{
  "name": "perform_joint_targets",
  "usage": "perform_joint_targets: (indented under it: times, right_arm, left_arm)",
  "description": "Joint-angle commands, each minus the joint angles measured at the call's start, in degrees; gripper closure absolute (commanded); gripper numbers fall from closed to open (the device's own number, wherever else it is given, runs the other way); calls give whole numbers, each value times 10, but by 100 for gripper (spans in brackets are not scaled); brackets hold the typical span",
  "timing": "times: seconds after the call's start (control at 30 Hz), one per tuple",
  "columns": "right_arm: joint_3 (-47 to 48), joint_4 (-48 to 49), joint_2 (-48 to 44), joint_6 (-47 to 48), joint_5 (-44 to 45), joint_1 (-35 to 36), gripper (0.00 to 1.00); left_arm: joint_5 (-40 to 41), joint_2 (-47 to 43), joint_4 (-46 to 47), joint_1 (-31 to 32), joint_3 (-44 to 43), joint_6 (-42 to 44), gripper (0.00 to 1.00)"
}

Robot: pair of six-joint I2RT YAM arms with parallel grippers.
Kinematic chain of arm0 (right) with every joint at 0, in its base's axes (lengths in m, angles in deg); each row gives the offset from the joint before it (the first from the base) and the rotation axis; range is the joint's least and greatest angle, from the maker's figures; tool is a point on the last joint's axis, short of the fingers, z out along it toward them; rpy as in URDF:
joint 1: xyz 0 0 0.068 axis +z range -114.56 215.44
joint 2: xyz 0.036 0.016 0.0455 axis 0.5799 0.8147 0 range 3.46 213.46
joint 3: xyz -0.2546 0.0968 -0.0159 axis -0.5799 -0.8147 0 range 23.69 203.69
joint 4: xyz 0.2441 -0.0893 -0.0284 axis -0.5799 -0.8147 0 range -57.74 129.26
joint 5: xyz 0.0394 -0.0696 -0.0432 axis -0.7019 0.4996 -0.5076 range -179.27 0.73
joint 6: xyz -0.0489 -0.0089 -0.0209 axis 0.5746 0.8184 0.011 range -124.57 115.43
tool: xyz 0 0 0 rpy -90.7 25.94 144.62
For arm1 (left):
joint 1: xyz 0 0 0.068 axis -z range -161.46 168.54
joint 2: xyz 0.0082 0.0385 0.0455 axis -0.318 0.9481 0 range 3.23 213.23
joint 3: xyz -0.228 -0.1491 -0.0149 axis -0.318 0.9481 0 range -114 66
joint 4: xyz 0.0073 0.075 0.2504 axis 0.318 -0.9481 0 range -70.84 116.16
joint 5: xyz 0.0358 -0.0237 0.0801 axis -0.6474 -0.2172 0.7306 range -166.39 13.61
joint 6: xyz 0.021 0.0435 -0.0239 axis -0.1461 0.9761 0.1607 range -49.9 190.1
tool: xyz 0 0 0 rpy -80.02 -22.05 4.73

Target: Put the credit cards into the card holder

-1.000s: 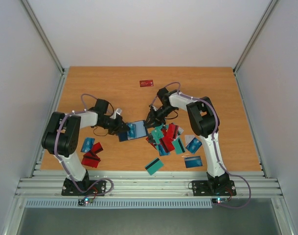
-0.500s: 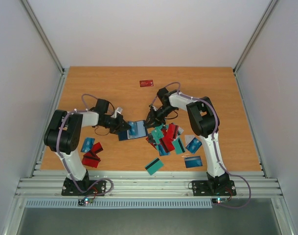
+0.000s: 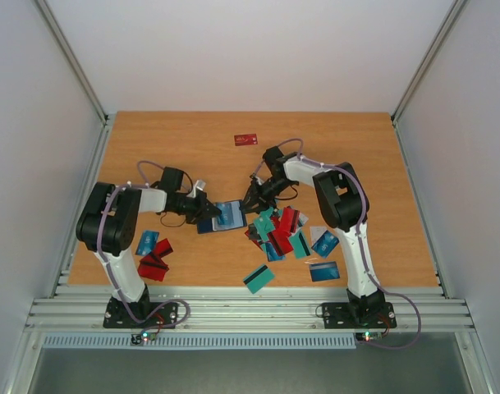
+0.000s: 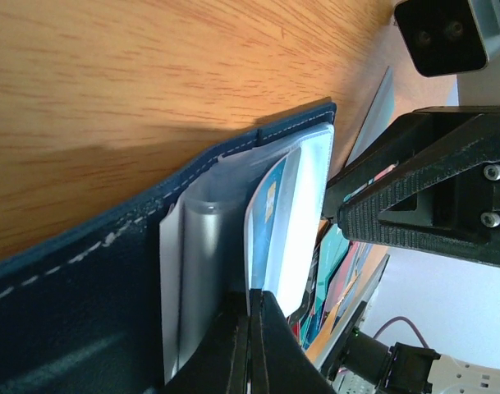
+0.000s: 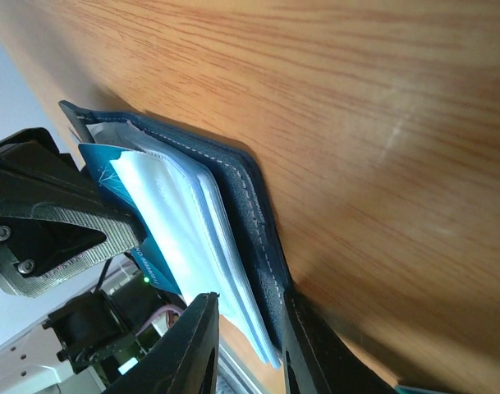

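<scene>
Where the two arms are meeting at mid-table: the card holder (image 3: 205, 226) is lying open on the wooden table (image 3: 356, 164), with its navy cover facing down and its clear sleeves (image 4: 192, 271) fanning upward.
Left gripper (image 4: 250, 332): its jaws are pressing fully together, and as far as I am making out they are pinching the near end of a blue card (image 4: 270, 205).
Blue card: it is standing among the sleeves, partly inside the holder, with one end sticking out toward the left arm.
Right gripper (image 5: 245, 312): its fingers (image 5: 192, 345) are straddling the holder's opposite edge and clamping the cover and several sleeves between them.
Loose heap: most of the credit cards (image 3: 278, 234) are lying overlapped just to the right of the holder, with teal, red and blue mixing together.
Left cluster: a few red cards (image 3: 153, 264) are sitting beside the left arm, well apart from the holder.
Front strays: a striped teal card (image 3: 259, 277) and a front blue card (image 3: 324, 270) are lying near the table's near edge.
Far back: a lone red card (image 3: 246, 139) is resting by itself, well apart from everything else.
</scene>
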Motion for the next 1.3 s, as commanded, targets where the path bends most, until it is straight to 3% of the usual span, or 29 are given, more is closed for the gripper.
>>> perform_joint_targets:
  times: [0.0,0.77,1.0,1.13,1.27]
  right_arm:
    - [-35,13,11,-58,32,9,77]
    - [-63,19,0,-83,41,17,77]
    - [-65,11,-9,-78,54,17,77]
    - [-65,6,-14,-74,57,17,77]
    - [-61,5,-16,-75,55,17,77]
  left_arm:
    - [34,17,35,7,24,-28,100]
    - [43,36,51,46,8,-45,100]
    - [61,12,-12,46,6,-34,89]
    - [59,-12,-65,46,-5,-11,76]
    - [82,-45,-148,46,-27,31,69]
